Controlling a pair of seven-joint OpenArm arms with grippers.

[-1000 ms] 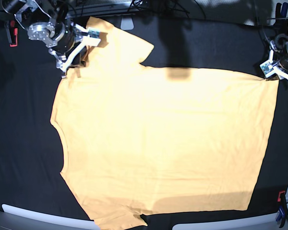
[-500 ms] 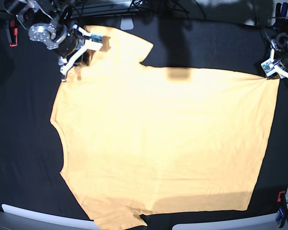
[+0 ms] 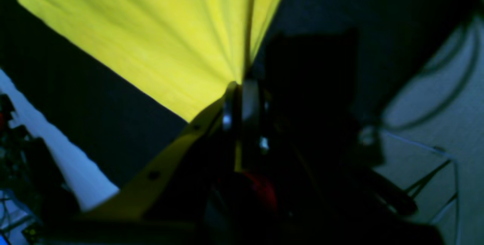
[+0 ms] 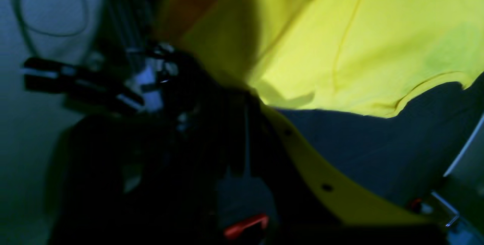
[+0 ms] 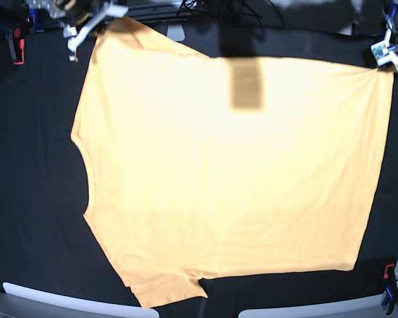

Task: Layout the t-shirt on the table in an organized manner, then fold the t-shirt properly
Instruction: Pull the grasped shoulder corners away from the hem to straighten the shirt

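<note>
Nearest, along the front edge of the table (image 5: 33, 199), a short sleeve of the t-shirt (image 5: 232, 172) sticks out toward the bottom, with a red-and-black clamp (image 5: 389, 273) off at the right corner. The shirt lies spread across the black cloth, neckline curve on the left, hem on the right.

At the far edge both top corners are pulled up. The base view shows the whole spread, but only slivers of each gripper. The wrist cameras give what it lacks: the left gripper (image 3: 242, 86) has its jaws pressed together on the hem corner, the cloth fanning out from the pinch in tight creases. The right gripper (image 4: 245, 97) is dark and blurred up close; its jaws look closed on the shoulder end of the shirt, with the neckline edge (image 4: 427, 86) curving just beyond. A dark rectangular shadow (image 5: 246, 85) falls on the shirt near the far edge.
</note>
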